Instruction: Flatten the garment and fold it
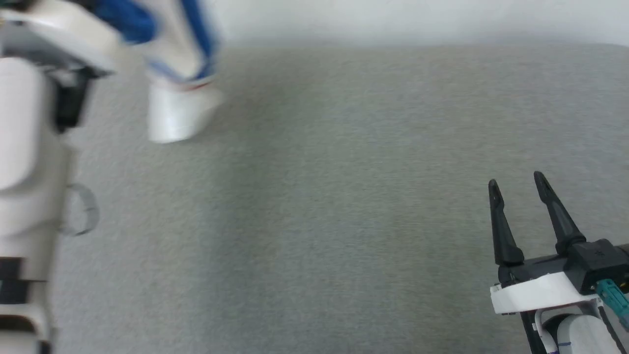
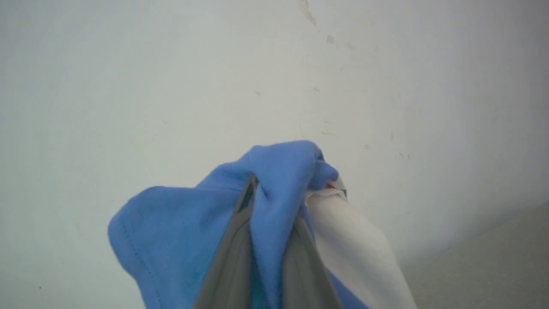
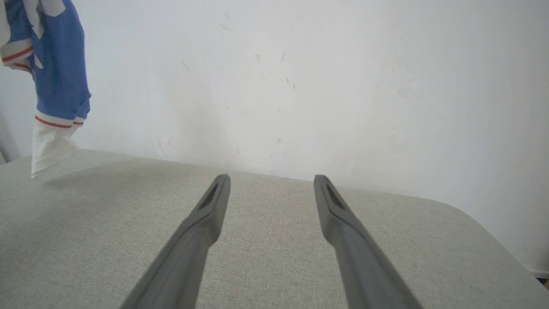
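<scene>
Blue garment hangs bunched from my L tool, which is pinched tight on it, up over the far-left of the grey table. R tool sits low at near right, jaws wide, holding nothing. Early days imo: no flattening yet, folding all left.

A pale grey surface covered in woven fabric spreads wide and flat, its far edge meeting a plain white wall. The wall carries small scuffs and faint scratch marks, with a soft grey smudge low down near that far edge. The surface's far right corner is rounded. The light is even and diffuse, leaving only soft shadows on the fabric.
</scene>
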